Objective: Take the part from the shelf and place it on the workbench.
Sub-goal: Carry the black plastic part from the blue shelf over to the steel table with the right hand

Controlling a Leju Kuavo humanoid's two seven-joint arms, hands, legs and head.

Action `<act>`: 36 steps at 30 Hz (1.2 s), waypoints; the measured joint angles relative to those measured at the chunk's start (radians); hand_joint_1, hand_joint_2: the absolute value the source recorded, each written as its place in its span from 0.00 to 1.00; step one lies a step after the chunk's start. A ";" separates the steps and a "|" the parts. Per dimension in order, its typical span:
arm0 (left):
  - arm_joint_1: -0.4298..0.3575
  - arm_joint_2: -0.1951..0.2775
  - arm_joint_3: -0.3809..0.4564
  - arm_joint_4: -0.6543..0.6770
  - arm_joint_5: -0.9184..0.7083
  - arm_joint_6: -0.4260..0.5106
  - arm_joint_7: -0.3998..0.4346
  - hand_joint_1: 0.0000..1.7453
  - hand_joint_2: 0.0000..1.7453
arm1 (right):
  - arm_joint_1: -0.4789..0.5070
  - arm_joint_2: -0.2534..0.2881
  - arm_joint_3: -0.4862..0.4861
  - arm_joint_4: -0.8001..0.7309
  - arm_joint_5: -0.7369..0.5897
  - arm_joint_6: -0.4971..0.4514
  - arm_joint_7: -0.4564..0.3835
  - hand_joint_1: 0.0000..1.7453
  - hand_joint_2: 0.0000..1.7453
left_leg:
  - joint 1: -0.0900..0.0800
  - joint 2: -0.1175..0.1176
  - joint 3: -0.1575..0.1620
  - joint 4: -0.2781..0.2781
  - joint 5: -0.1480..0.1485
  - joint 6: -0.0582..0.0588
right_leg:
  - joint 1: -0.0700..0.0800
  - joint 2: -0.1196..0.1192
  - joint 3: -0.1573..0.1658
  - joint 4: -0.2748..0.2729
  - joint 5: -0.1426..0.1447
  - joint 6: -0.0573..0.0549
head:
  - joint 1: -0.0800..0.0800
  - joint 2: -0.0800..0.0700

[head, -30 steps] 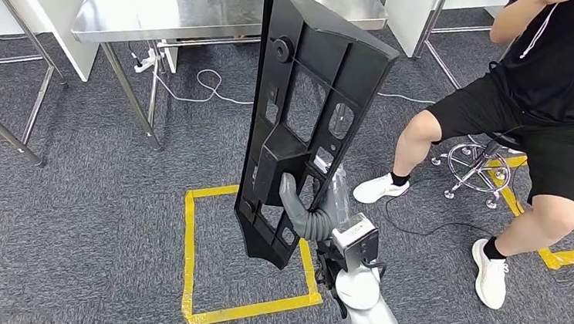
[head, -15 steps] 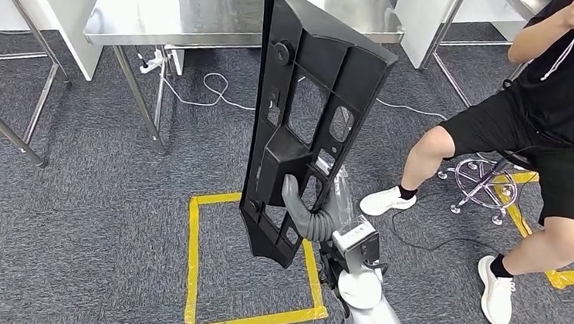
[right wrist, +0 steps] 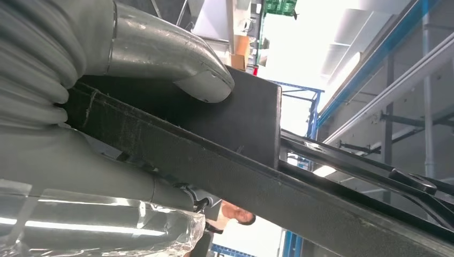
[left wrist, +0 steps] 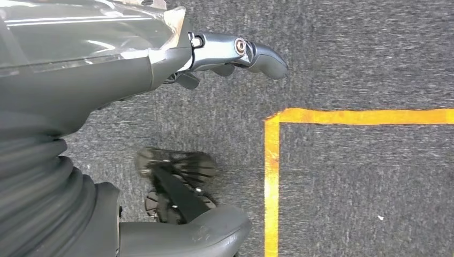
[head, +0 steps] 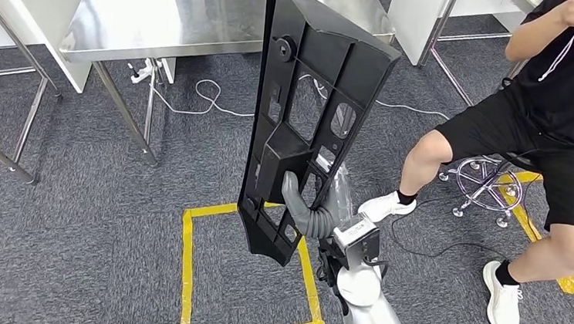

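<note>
Over grey carpet (head: 96,193) near the steel workbench (head: 164,13), the right hand (head: 307,210) grips the part (head: 303,117) upright.

A steel desk (head: 172,6) with a shiny bare top stands on slanted metal legs on the grey carpet floor (head: 80,192). Under it lie a white power strip (head: 143,65) and a looped white cable (head: 204,93). Yellow tape (head: 186,270) marks a square on the carpet near the desk. A chrome stool base (head: 487,185) on castors rests on the carpet well to the right.
</note>
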 joint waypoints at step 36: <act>0.011 0.001 0.006 0.000 0.012 0.013 -0.014 0.00 1.00 | -0.034 0.018 -0.001 0.034 0.006 -0.004 0.008 1.00 1.00 | -0.027 -0.001 0.061 -0.211 0.142 0.061 | 0.009 -0.001 0.037 0.001 -0.025 0.022 | 0.003 0.000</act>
